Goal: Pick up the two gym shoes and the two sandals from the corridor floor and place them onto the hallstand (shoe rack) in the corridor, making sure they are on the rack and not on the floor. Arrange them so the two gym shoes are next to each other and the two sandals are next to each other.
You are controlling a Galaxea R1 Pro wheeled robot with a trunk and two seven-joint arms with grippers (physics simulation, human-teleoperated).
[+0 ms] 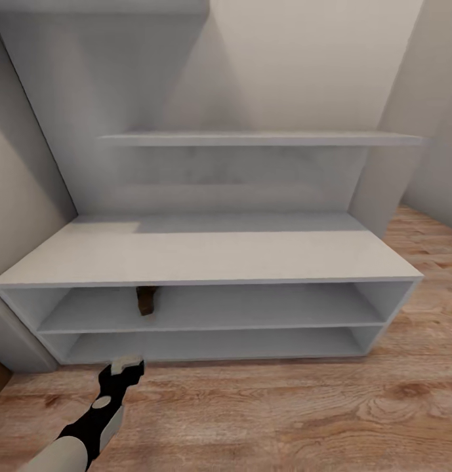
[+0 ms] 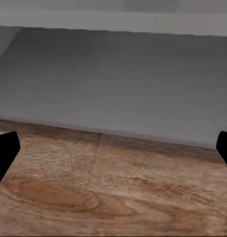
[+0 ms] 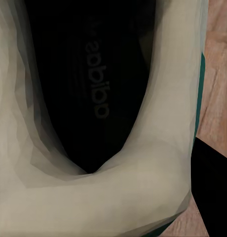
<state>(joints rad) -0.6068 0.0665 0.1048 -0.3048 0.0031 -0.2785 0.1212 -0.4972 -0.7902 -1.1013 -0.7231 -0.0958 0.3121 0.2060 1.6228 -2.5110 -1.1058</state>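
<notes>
as seen endwise, sandal (image 1: pixel 145 300) on hallstand (image 1: pixel 206 259) shelf

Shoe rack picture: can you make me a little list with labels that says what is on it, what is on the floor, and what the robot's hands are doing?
shoe rack: pale grey hallstand, long bench top, two low shelves, wall shelf above
on the rack: one dark-brown sandal on the upper low shelf, toward the left
bench top: bare
floor: light brown wood planks
left hand: low in front of the bottom shelf, open, holding nothing
right hand view: very close to the inside of a cream-white gym shoe, with floor beside it
right hand grip: cannot tell
</notes>
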